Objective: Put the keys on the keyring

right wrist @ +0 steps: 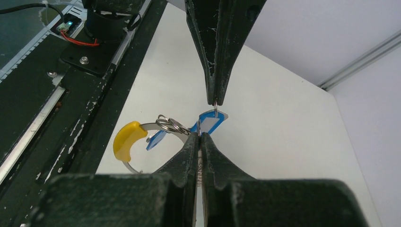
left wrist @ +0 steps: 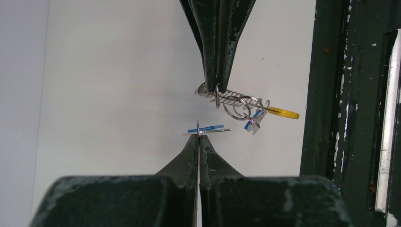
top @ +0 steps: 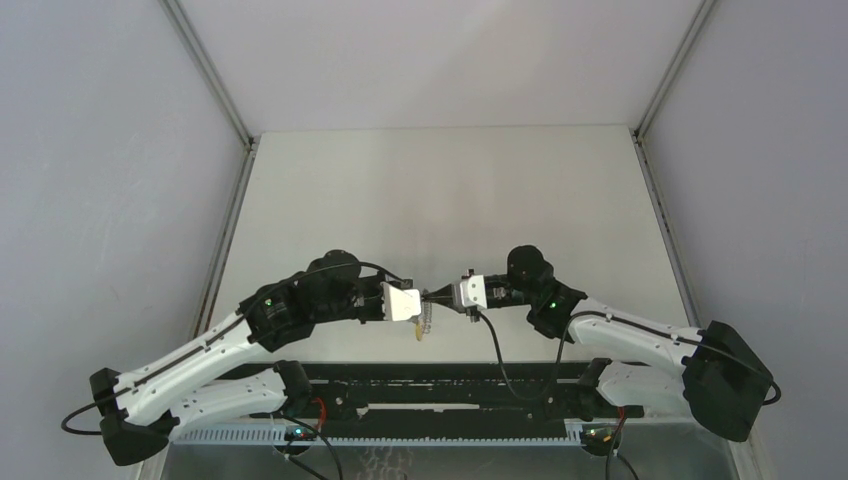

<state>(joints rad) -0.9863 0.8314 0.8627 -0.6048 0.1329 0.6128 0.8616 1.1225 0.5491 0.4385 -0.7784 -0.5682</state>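
Note:
My left gripper (left wrist: 199,136) is shut on the small split ring of a blue-headed key (left wrist: 210,128), which shows edge-on above my tips. My right gripper (right wrist: 199,137) is shut on the keyring (right wrist: 126,139), a silvery loop with a yellow curved section. A second blue key (right wrist: 156,139) hangs from small rings (right wrist: 171,125) on that loop. In the right wrist view the held key (right wrist: 210,122) hangs from the left fingertips (right wrist: 216,94), just beside the loop. In the top view both grippers (top: 424,303) (top: 440,296) meet tip to tip above the table, with the keyring (top: 424,325) dangling below.
The black base rail (top: 430,385) runs along the near table edge, just below the grippers, and shows in both wrist views (left wrist: 350,113) (right wrist: 61,94). The white table (top: 440,200) stretches behind, closed in by grey walls with metal corner strips (top: 660,90).

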